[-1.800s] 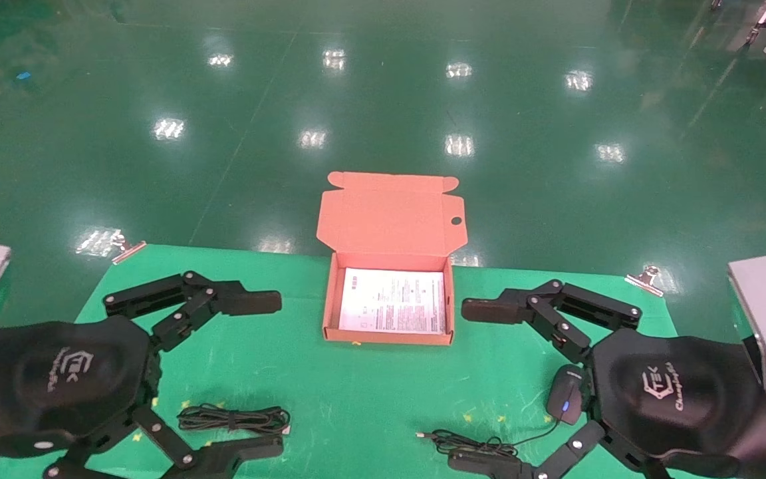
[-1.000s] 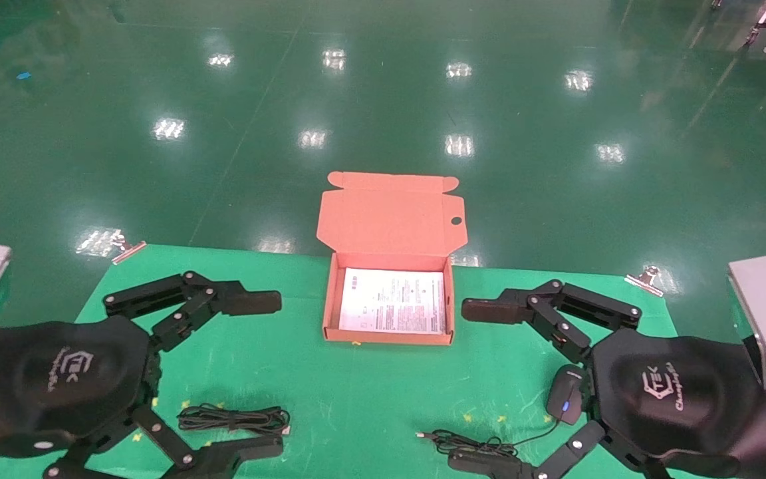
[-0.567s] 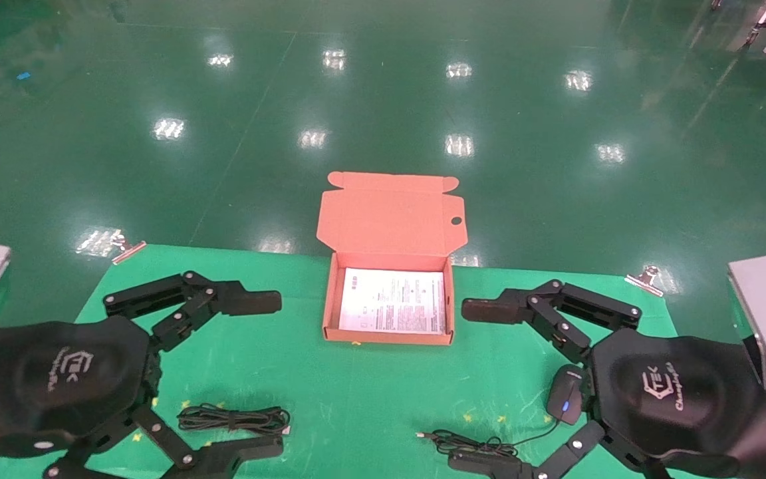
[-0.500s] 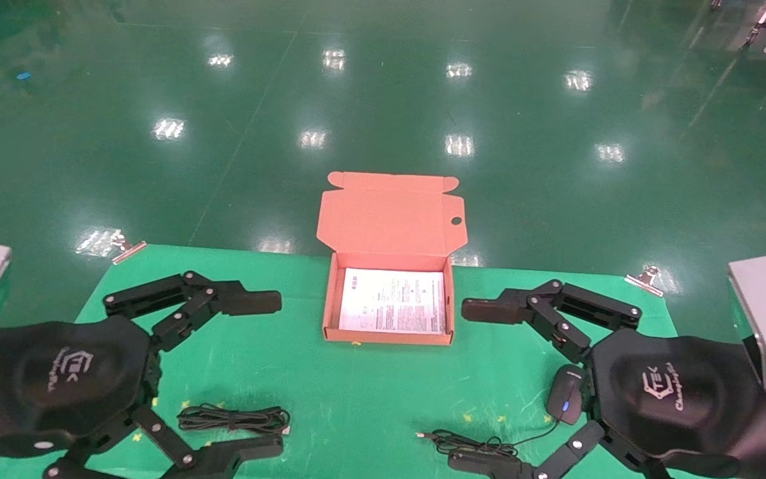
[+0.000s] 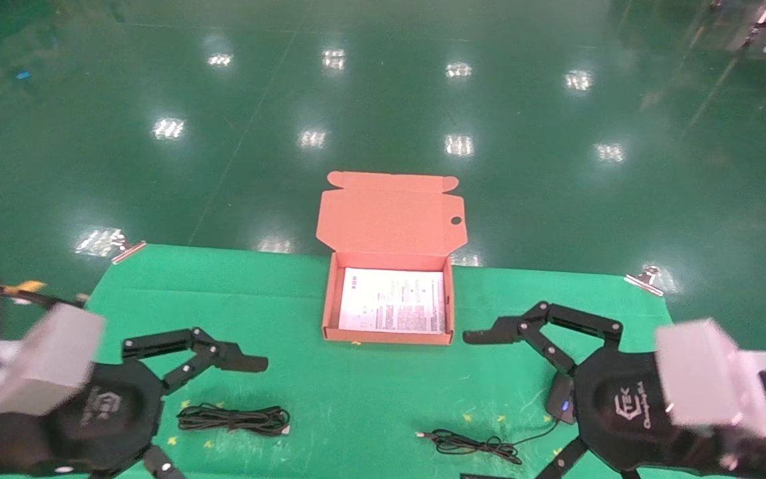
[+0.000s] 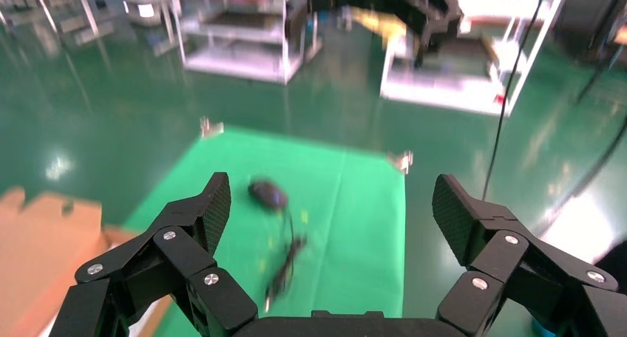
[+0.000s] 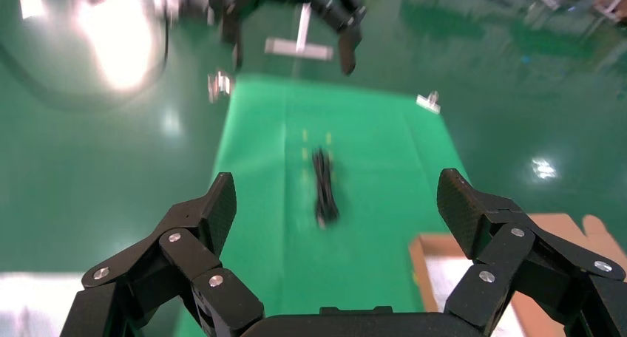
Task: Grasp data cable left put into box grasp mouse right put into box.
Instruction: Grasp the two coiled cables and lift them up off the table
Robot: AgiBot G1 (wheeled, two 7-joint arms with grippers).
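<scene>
The data cable [image 5: 233, 419], a black tied bundle, lies on the green mat [image 5: 290, 299] at the near left; it also shows in the right wrist view [image 7: 323, 189]. My left gripper [image 5: 253, 426] is open high above the mat; its far finger [image 5: 243, 364] shows and its near fingertip is out of view. The mouse [image 5: 561, 406] with its blue light lies at the near right, partly hidden by my open right gripper [image 5: 476, 406]. Its thin cord [image 5: 476, 442] trails left. The left wrist view shows the mouse [image 6: 268, 194]. The box [image 5: 388, 336] stands open at the mat's middle, white sheet [image 5: 393, 309] inside.
The box lid [image 5: 389, 219] stands up at the mat's far edge. Metal clips [image 5: 127, 249] [image 5: 645, 278] hold the mat's far corners. Shiny green floor lies beyond the table. Shelving racks [image 6: 244, 34] stand far off.
Both arms have moved after holding still: the grippers have dropped lower, and the silver wrist blocks have swung inward. Both grippers stay open. Cable, mouse and box have not moved.
</scene>
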